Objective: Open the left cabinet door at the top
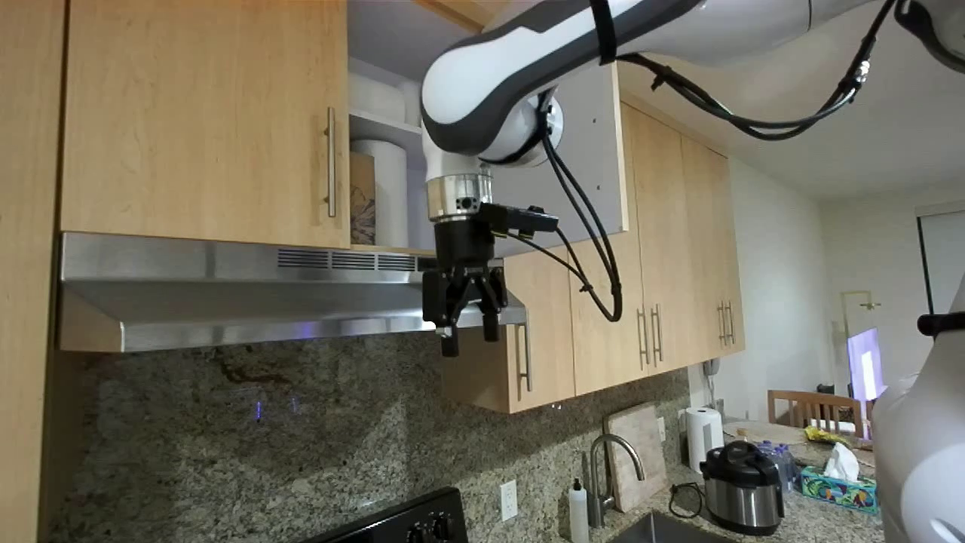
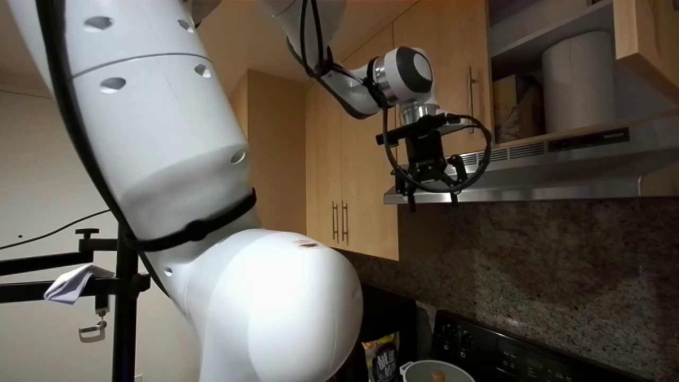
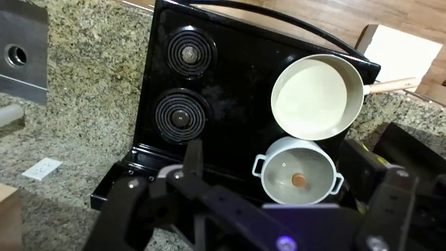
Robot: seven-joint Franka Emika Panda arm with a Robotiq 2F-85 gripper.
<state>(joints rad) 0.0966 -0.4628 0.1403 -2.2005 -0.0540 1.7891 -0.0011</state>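
Observation:
The left cabinet door [image 1: 196,113] is a wide light-wood panel above the range hood in an exterior view. It looks shut. Its slim vertical steel handle [image 1: 331,162] is near its right edge. The door [image 2: 443,40] also shows in an exterior view, partly hidden by the arm, with its handle [image 2: 470,93] visible. My gripper [image 1: 470,337] points down in front of the hood, below and apart from the handle. It is open and empty. It shows open in an exterior view [image 2: 433,199] and in the wrist view [image 3: 278,160]. The wrist view does not show the door.
The neighbouring door [image 1: 584,151] stands open with a pale inner face, behind the arm. A steel range hood [image 1: 226,302] runs below the cabinet. Under the gripper, the stove [image 3: 237,76] bears a pan [image 3: 313,97] and a lidded pot [image 3: 289,170]. Narrower cabinets [image 1: 663,226] stand beyond.

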